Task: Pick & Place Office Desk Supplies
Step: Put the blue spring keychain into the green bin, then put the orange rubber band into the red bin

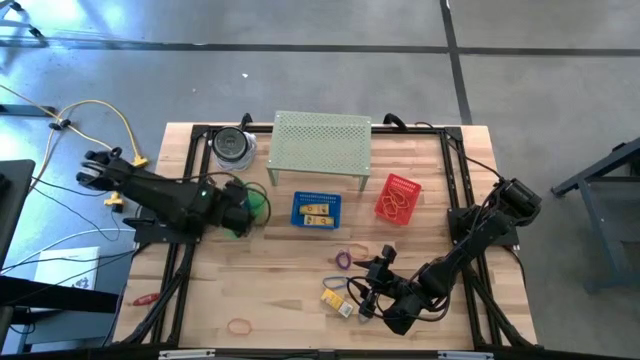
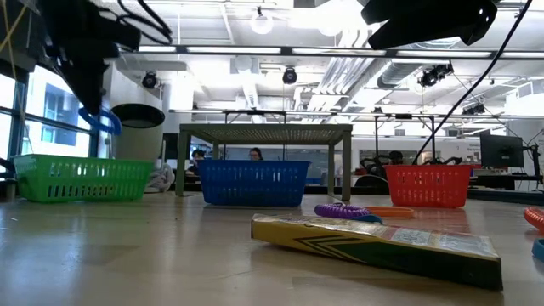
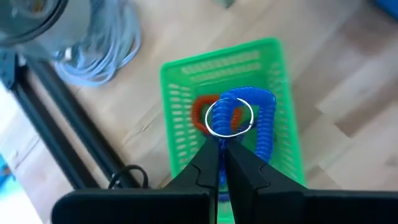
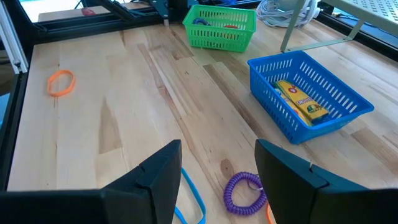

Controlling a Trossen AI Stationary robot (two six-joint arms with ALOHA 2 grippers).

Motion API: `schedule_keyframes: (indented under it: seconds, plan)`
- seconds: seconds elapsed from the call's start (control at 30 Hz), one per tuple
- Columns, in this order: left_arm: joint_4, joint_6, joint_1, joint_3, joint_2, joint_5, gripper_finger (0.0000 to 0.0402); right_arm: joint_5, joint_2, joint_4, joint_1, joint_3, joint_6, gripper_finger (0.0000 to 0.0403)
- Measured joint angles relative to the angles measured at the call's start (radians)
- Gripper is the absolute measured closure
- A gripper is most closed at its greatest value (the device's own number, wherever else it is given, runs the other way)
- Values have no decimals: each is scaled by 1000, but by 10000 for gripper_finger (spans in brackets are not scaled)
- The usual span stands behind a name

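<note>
My left gripper (image 3: 222, 144) hovers over the green basket (image 3: 283, 134), shut on a blue coil loop (image 3: 264, 121) that carries a white ring. An orange band (image 3: 200, 115) lies inside that basket. In the low view the blue loop (image 2: 102, 121) hangs above the green basket (image 2: 81, 177). My right gripper (image 4: 217, 155) is open above the table's near part, touching nothing. Just past it lie a purple coil loop (image 4: 242, 193) and a blue band (image 4: 194, 200). A yellow box lies flat beside it, and an orange band (image 1: 240, 325) lies near the near edge. My left gripper pinches the blue coil loop between its two fingers (image 3: 208, 165), at the stretch of coil next to the white ring (image 3: 219, 134). The fingers come from above, pointing down. The loop hangs below them, lifted clear above the green basket.
A blue basket (image 1: 316, 209) holding yellow boxes and a red basket (image 1: 397, 198) holding bands stand mid-table. Behind them is a green perforated shelf (image 1: 322, 145), with a coil of cable (image 1: 233, 147) beside it. Bare wood (image 4: 124, 106) lies between my right gripper and the green basket.
</note>
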Motion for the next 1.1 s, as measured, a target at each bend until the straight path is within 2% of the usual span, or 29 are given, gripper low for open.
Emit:
schedule_keyframes:
  seconds: [0.13,0.23,0.47,0.77,0.83,1.1]
  plan:
    - [-1,0,97,-13,0,35,396,0,0,0,0,0,0,210]
    - [4,39,162,-23,0,105,396,0,0,0,0,0,0,210]
    - [68,83,249,-83,0,173,377,0,0,-1,0,0,0,210]
    - [105,63,274,-110,0,207,338,0,0,-1,0,0,0,210]
    - [112,62,274,-110,0,242,334,0,0,-1,0,0,0,210]
    - [123,83,274,-110,0,235,332,0,0,0,0,0,0,210]
